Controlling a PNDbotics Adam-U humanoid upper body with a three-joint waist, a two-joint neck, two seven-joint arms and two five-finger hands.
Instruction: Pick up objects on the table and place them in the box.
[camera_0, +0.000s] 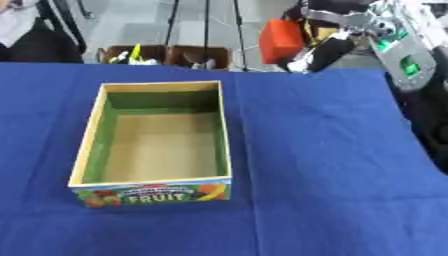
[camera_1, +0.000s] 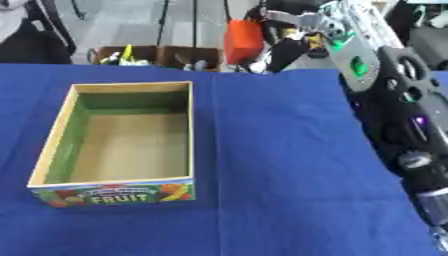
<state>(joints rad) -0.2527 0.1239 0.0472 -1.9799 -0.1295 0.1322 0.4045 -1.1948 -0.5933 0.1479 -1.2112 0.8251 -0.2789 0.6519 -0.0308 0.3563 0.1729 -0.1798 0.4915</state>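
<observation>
One box (camera_0: 156, 192), open top, "FRUIT" on its front. One blue cloth (camera_0: 324, 165) over the table. One red-orange block (camera_1: 243, 40), up in one robot hand (camera_1: 284, 50), the right. One robot arm (camera_1: 394, 100) in view. Two brown cartons (camera_0: 175, 54) on the floor past the far edge. Nothing countable inside the box.

Table cloth (camera_0: 332, 165): plain deep blue.
Box (camera_0: 156, 192): pale wood rim, green inner walls, tan floor; front panel with coloured fruit pictures and white "FRUIT" lettering.
Held object (camera_0: 280, 40): orange-red.
Right hand (camera_0: 328, 50): black and silver.
</observation>
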